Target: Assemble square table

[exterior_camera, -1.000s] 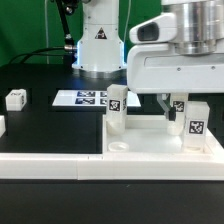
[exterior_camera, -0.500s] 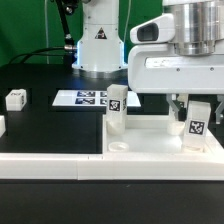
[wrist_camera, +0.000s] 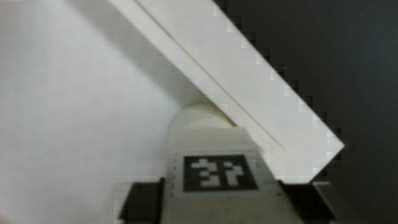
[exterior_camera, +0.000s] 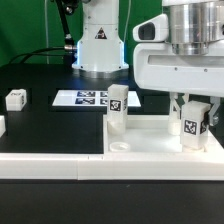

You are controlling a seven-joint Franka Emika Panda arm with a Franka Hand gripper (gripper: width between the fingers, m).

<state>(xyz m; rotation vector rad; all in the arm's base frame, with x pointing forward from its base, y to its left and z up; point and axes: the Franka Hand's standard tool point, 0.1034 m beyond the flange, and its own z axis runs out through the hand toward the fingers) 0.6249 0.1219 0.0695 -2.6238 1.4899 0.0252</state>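
The square table's white slab (exterior_camera: 150, 127) lies at the exterior view's right, and one leg post (exterior_camera: 117, 110) stands upright at its far-left corner. My gripper (exterior_camera: 192, 128) is shut on a second tagged leg post (exterior_camera: 192, 126). It holds the post upright over the slab's right side, close to the raised rim. In the wrist view the post (wrist_camera: 217, 150) sits between the two dark fingers (wrist_camera: 151, 205), with the slab surface (wrist_camera: 71, 110) and its rim (wrist_camera: 231, 70) below. Whether the post's foot touches the slab is hidden.
The marker board (exterior_camera: 85, 98) lies behind the slab. A loose leg post (exterior_camera: 15, 98) lies at the far left, with another white part (exterior_camera: 2, 125) at the left edge. A long white rail (exterior_camera: 50, 160) runs along the front. The robot base (exterior_camera: 100, 45) stands at the back.
The gripper has closed on the leg post. The post now sits squarely upright between the fingers.
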